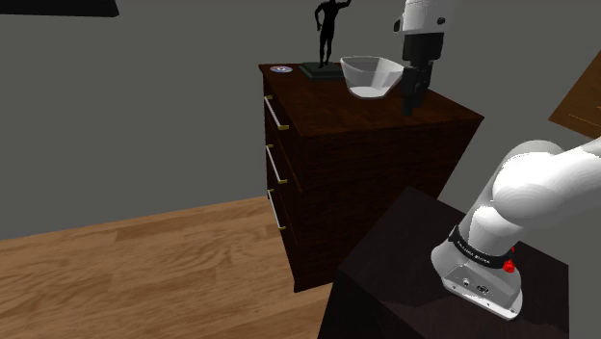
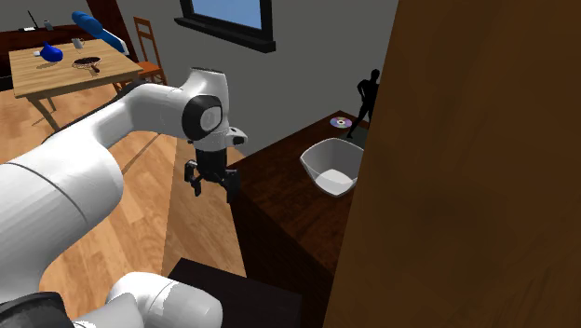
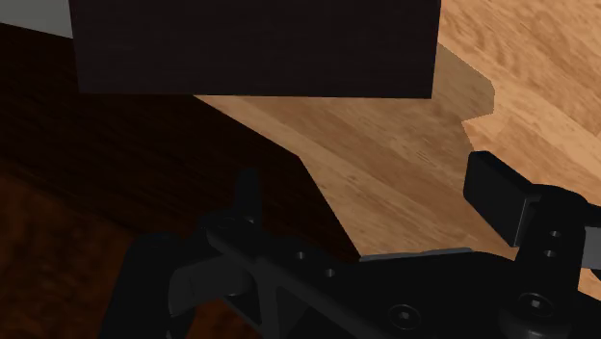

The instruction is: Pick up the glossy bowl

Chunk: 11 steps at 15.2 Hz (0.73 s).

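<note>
The white bowl [image 1: 371, 77] sits on the dresser [image 1: 318, 111], so I should move my spread pincer [image 1: 412, 102] over its rim, then pinch.

dark dresser [image 1: 376, 173] in a room with a grey wall [image 1: 144, 106] and a wood floor [image 1: 144, 270]
the dresser has three drawers with pale bar handles [image 1: 277, 114]; on its top stands a black figurine [image 1: 327, 39] on a flat base, with a small disc [image 1: 281, 68] just beside it. well apart, a light wooden tabletop [image 2: 56, 79] carries blue items [image 2: 51, 54], with a chair [image 2: 149, 47] next to it and a window [image 2: 228, 14] nearby.
</note>
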Motion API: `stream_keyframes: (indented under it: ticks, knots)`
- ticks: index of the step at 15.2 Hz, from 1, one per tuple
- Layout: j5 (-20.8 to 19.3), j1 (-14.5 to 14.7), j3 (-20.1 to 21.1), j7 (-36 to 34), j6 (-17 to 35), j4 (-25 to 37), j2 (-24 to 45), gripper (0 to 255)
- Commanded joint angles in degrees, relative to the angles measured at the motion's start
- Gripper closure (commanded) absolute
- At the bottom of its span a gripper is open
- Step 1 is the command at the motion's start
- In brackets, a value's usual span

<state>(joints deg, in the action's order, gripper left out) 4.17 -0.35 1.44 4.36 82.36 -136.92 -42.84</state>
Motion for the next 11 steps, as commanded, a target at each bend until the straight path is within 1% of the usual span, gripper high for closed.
stream_keyframes:
  ticks: [1,6,11]
  knots:
    - [0.0,0.0,0.0,0.0,0.0,0.0,0.0,0]
    - [-5.4,-0.7,-3.9,8.2,4.2,4.5,6.4,0]
    - [-9.3,-0.9,-7.4,15.9,8.1,10.5,13.5,0]
